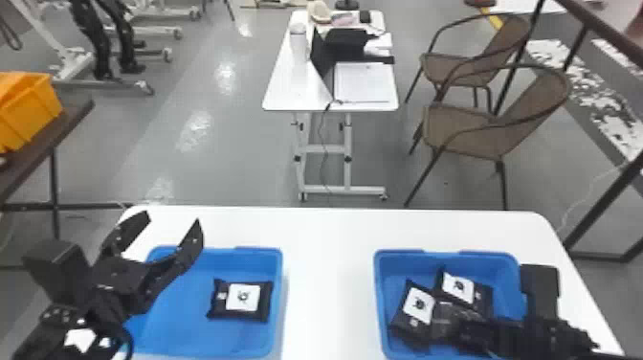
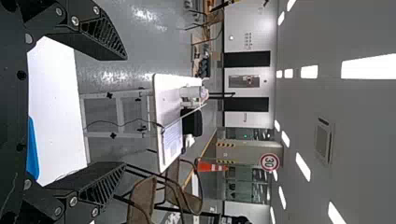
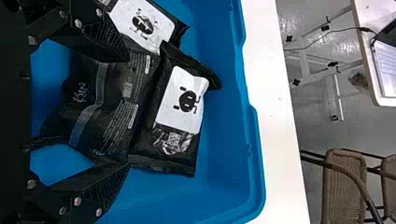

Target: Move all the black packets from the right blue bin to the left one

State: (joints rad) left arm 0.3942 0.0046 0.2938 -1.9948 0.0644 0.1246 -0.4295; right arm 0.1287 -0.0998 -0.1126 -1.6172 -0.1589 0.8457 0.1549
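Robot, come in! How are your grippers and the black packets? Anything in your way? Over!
Left gripper open near left bin, one packet inside. Right gripper open around another packet in right bin. Two more packets crowd it.

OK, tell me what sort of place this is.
Probably a workshop or robotics lab: a traffic cone and a round sign show across the room, strip-like ceiling lights run in rows, and a desk on a wheeled frame holds a laptop.
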